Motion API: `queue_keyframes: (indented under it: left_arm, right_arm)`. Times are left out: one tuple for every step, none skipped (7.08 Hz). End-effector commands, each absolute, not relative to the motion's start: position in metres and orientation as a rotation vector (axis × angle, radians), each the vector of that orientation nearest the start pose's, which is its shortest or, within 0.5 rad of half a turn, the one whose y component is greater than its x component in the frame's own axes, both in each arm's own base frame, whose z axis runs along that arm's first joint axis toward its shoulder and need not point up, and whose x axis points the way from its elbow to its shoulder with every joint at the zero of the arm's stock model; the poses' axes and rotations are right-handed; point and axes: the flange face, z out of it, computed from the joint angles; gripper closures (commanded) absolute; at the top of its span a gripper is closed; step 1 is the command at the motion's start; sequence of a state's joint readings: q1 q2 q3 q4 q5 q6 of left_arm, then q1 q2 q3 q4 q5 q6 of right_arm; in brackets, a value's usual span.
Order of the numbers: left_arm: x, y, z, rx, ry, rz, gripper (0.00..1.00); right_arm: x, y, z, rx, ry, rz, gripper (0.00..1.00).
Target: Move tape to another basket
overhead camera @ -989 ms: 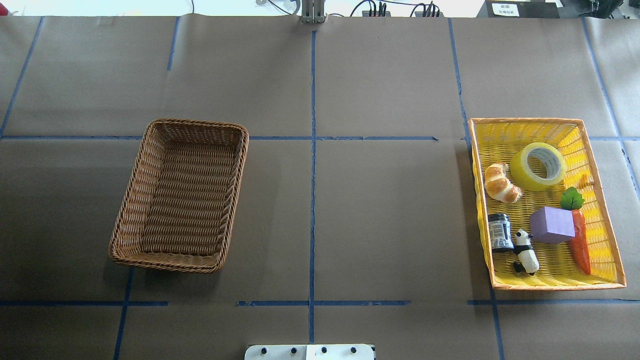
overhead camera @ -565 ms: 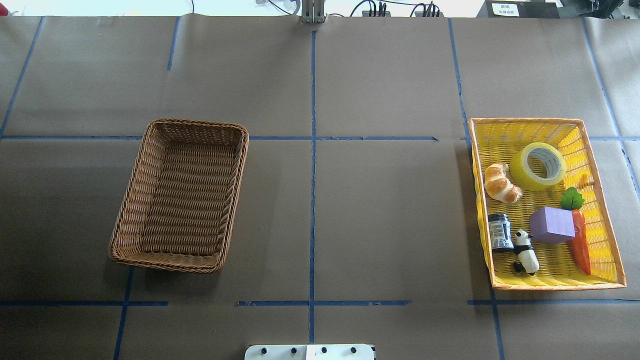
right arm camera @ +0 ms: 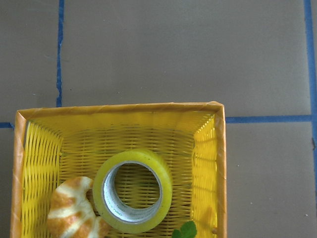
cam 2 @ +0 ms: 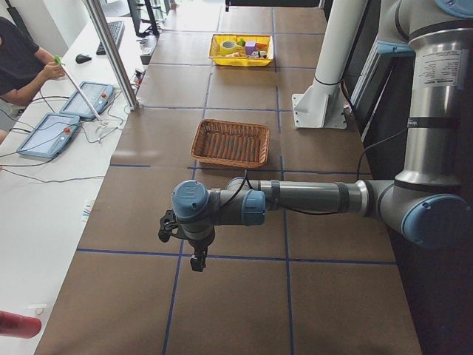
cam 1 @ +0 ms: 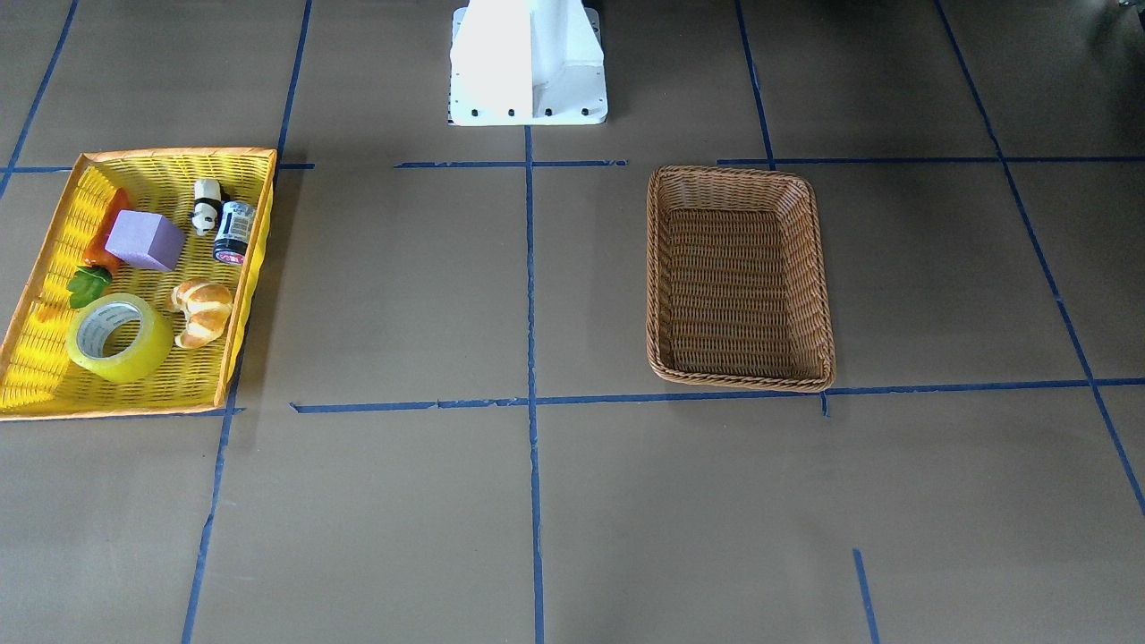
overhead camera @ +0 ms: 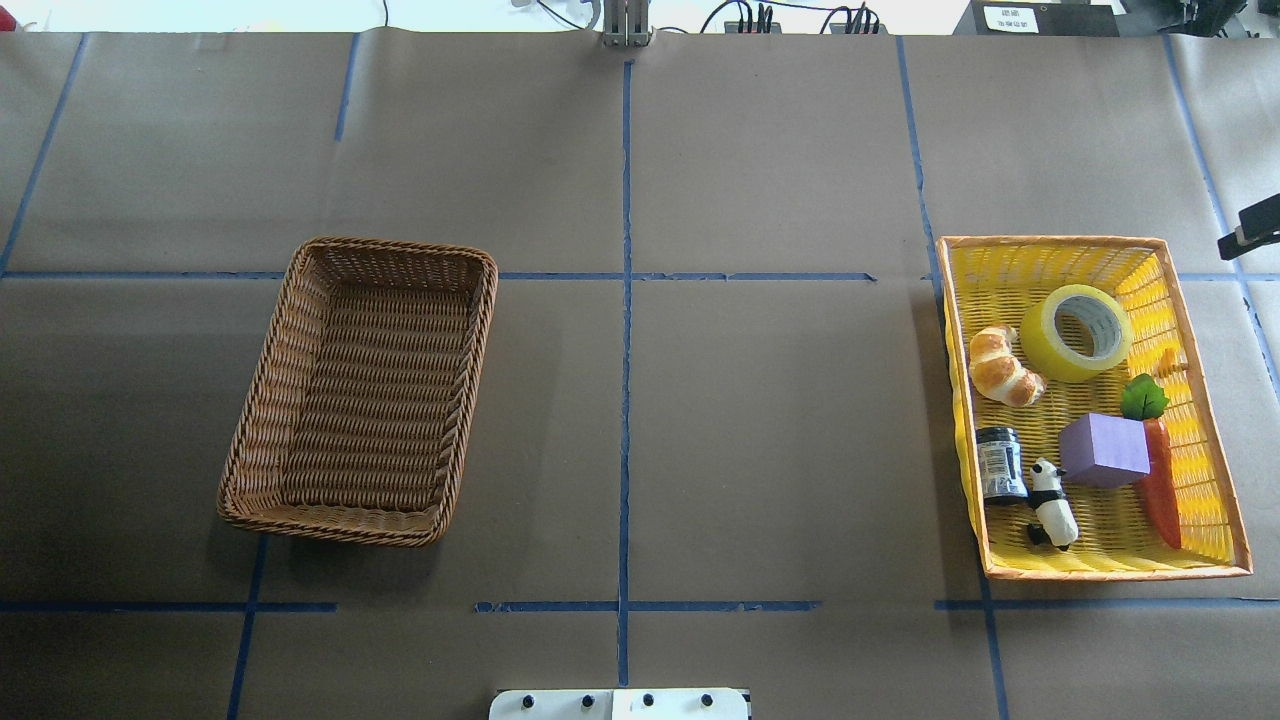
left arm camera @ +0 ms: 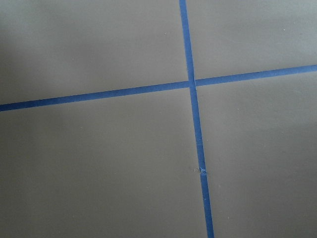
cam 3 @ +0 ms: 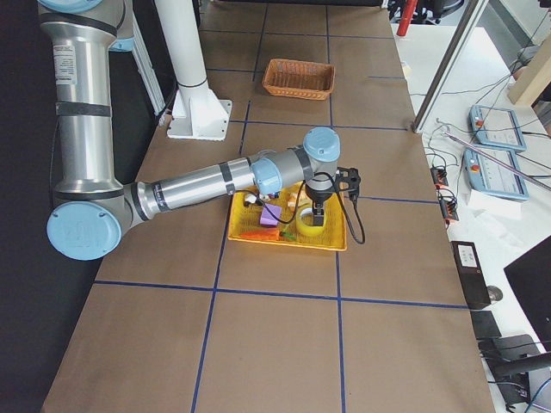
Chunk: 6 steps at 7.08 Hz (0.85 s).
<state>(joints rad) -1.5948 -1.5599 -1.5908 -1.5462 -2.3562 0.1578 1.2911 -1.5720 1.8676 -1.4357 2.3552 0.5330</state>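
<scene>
The tape (overhead camera: 1077,332), a yellow-green roll with a grey-white core, lies in the far end of the bright yellow basket (overhead camera: 1205,420). It also shows in the front view (cam 1: 119,337) and right wrist view (right arm camera: 132,197). The brown wicker basket (overhead camera: 360,390) stands empty on the left. My right gripper (cam 3: 317,215) hangs above the tape; I cannot tell if it is open or shut. A dark part of the right arm (overhead camera: 1250,228) pokes in at the overhead view's right edge. My left gripper (cam 2: 197,260) hangs over bare table, far from both baskets; its state is unclear.
The yellow basket also holds a croissant (overhead camera: 1003,366), a purple block (overhead camera: 1104,450), a toy carrot (overhead camera: 1160,480), a small dark jar (overhead camera: 1000,463) and a panda figure (overhead camera: 1052,503). The robot base (cam 1: 528,63) stands at mid table edge. Blue tape lines cross the brown paper.
A dark part of the right arm has come into the overhead view at its right edge, beyond the yellow basket. The tape and both baskets have not moved.
</scene>
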Motion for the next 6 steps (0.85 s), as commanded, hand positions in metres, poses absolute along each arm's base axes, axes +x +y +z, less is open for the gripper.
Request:
queue_keyframes:
  left_arm:
    - [-0.074,-0.485,0.655,0.058,0.785,0.122,0.0]
    - [-0.074,-0.485,0.655,0.058,0.785,0.123,0.0]
    - [-0.074,-0.486,0.653,0.06,0.785,0.122,0.0]
    - [-0.075,-0.485,0.653,0.061,0.785,0.121,0.0]
    - [-0.075,-0.485,0.652,0.062,0.785,0.121,0.0]
    - [-0.075,-0.485,0.652,0.063,0.787,0.121,0.0]
  right_arm:
    - [-0.134,-0.489,0.507,0.086,-0.816,0.067,0.0]
    - [-0.141,-0.49,0.516,0.088,-0.82,0.061,0.0]
    - [-0.147,-0.491,0.529,0.082,-0.818,0.052,0.0]
    - [-0.155,-0.493,0.545,0.085,-0.823,0.037,0.0]
    - [-0.168,-0.495,0.557,0.083,-0.821,0.016,0.0]
    - [-0.185,-0.494,0.56,0.09,-0.799,-0.008,0.0]
